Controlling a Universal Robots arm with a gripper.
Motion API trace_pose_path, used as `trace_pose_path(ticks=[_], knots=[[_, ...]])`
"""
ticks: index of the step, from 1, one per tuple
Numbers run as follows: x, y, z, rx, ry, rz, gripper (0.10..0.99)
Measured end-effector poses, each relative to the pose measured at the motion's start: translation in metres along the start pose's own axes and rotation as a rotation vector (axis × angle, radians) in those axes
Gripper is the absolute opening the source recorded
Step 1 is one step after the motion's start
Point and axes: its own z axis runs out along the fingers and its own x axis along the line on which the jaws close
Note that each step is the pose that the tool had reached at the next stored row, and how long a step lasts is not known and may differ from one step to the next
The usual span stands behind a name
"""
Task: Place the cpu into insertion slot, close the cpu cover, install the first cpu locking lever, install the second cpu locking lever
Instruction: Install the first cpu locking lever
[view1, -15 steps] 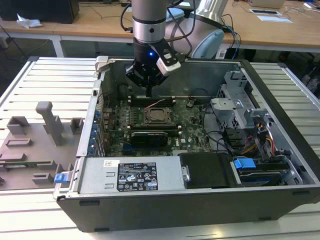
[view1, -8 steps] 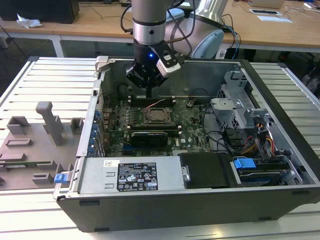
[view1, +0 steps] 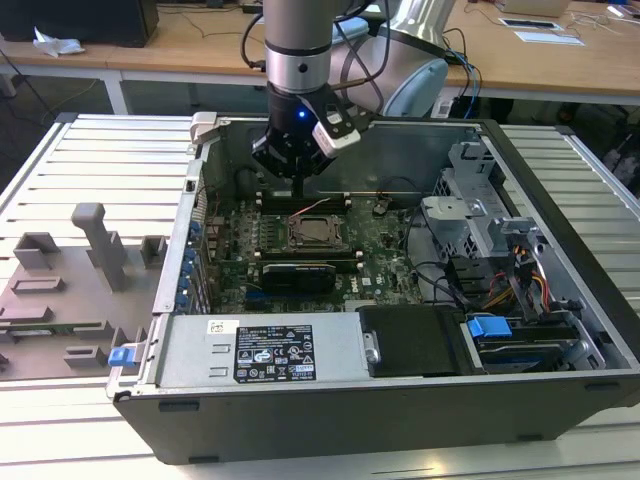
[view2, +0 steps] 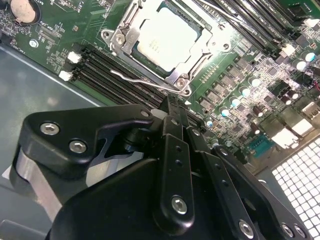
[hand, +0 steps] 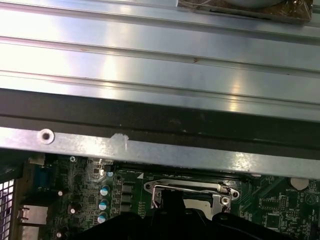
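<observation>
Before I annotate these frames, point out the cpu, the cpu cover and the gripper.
cpu (view2: 166, 41): second wrist view, middle of its silvery top.
cpu cover (view2: 180, 79): second wrist view, frame edge beside the chip.
gripper (view2: 172, 111): second wrist view, at its fingertips.

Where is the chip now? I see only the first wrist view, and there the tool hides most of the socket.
Observer: In the second wrist view the chip sits in place on the green board, silver top up.
Operator: Is the cover down over it?
Observer: Yes. In that same view the metal cover lies flat around the chip like a frame.
Operator: And where is the tool?
Observer: In the exterior view the tool hangs inside the open computer case, with its tip just behind the chip. I cannot tell whether it touches the board.
</observation>
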Motion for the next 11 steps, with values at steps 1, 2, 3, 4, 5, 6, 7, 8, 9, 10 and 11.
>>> trace_pose_path(ticks=[1, 2, 3, 4, 5, 6, 7, 8, 9, 10, 11], knots=[[0.0, 0.0, 0.0005, 0.0, 0.0, 0.0, 0.106], [0.0, 0.0, 0.0013, 0.0, 0.0, 0.0, 0.106], [0.0, 0.0, 0.0019, 0.0, 0.0, 0.0, 0.106], [0.0001, 0.0, 0.0025, 0.0, 0.0, 0.0, 0.106], [0.0001, 0.0, 0.0034, 0.0, 0.0, 0.0, 0.106], [0.0001, 0.0, 0.0045, 0.0, 0.0, 0.0, 0.106], [0.0002, -0.0001, 0.0058, 0.0, 0.0, 0.0, 0.106], [0.0002, -0.0001, 0.0063, 0.0, 0.0, 0.0, 0.106], [0.0002, -0.0001, 0.0068, 0.0, 0.0, 0.0, 0.106], [0.0002, -0.0001, 0.0074, 0.0, 0.0001, 0.0, 0.106], [0.0002, -0.0001, 0.0078, 0.0, 0.0001, 0.0, 0.106]])
